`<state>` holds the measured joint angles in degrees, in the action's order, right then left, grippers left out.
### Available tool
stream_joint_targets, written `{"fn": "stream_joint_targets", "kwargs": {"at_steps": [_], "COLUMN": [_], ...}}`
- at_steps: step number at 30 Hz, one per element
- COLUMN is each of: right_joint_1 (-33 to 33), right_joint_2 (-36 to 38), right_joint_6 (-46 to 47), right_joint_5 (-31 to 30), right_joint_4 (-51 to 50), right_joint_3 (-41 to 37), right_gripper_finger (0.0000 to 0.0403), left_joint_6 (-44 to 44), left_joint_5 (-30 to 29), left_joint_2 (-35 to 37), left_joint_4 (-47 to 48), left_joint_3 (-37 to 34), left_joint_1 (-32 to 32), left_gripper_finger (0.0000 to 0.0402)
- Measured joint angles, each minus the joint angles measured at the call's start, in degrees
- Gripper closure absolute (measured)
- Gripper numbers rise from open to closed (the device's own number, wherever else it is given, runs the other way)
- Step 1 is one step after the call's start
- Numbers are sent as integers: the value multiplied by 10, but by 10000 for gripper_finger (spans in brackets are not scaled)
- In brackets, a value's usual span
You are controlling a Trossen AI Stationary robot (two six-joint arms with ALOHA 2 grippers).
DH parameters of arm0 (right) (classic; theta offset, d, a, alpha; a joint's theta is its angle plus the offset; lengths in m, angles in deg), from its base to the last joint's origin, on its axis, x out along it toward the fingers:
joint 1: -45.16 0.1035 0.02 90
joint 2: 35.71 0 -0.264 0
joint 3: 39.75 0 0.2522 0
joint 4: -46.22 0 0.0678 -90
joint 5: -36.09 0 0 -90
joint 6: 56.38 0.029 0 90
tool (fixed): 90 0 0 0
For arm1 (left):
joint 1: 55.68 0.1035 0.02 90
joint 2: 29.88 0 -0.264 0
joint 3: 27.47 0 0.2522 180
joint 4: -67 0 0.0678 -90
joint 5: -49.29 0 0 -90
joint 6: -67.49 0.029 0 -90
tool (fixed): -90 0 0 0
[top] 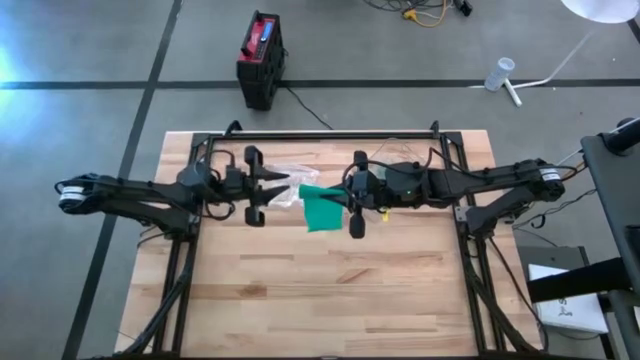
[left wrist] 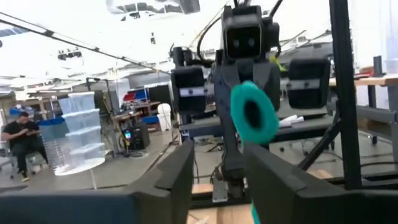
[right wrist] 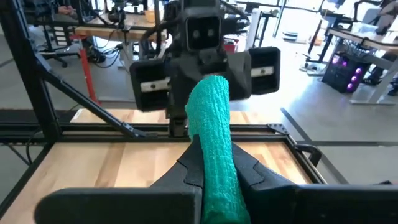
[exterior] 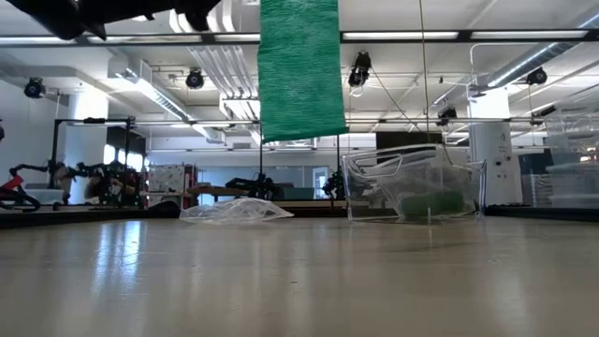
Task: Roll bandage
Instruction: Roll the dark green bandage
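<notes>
A green bandage (top: 320, 207) is held in the air over the middle of the table. Its rolled end (left wrist: 254, 115) points toward my left gripper, and a flat strip (exterior: 299, 70) hangs down from it with its lower edge well clear of the tabletop. My right gripper (right wrist: 214, 183), reaching in from the table's right, is shut on the bandage. My left gripper (left wrist: 217, 180) comes in from the table's left and faces the roll, a short way off. It is open and has nothing between its fingers. My right gripper pinches the bandage (right wrist: 219, 165) between its two fingers, which lie about level and come from the table's right. The rolled end (right wrist: 208, 102) sticks out past the fingertips toward the other arm. The loose strip hangs below the hold, lifted clear of the table.
A crumpled clear plastic bag (exterior: 239, 211) lies on the table toward its far edge, behind my left gripper (top: 282, 190). A clear plastic box (exterior: 412, 183) shows farther back. The black frame rails (top: 320, 135) run along the table's far and side edges. The near half is bare wood (top: 320, 290).
</notes>
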<state>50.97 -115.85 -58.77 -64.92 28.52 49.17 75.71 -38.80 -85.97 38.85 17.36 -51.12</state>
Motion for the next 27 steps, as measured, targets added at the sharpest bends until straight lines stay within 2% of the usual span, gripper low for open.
{"fn": "stream_joint_targets", "kwargs": {"at_steps": [7, 12, 27], "right_joint_1": [0, 0, -2], "right_joint_2": [0, 0, -5], "right_joint_6": [-15, -17, -59], "right_joint_5": [-1, -1, -11], "right_joint_4": [40, 43, 36], "right_joint_3": [1, 1, 1], "right_gripper_finger": [384, 384, 384], "left_joint_6": [1, -9, -46], "left_joint_5": [-4, -14, -14], "left_joint_2": [-20, -29, -93], "left_joint_4": [-1, -8, -3], "left_joint_3": [-7, -7, 46], "left_joint_1": [1, 1, 0], "left_gripper_finger": [196, 157, 139]}}
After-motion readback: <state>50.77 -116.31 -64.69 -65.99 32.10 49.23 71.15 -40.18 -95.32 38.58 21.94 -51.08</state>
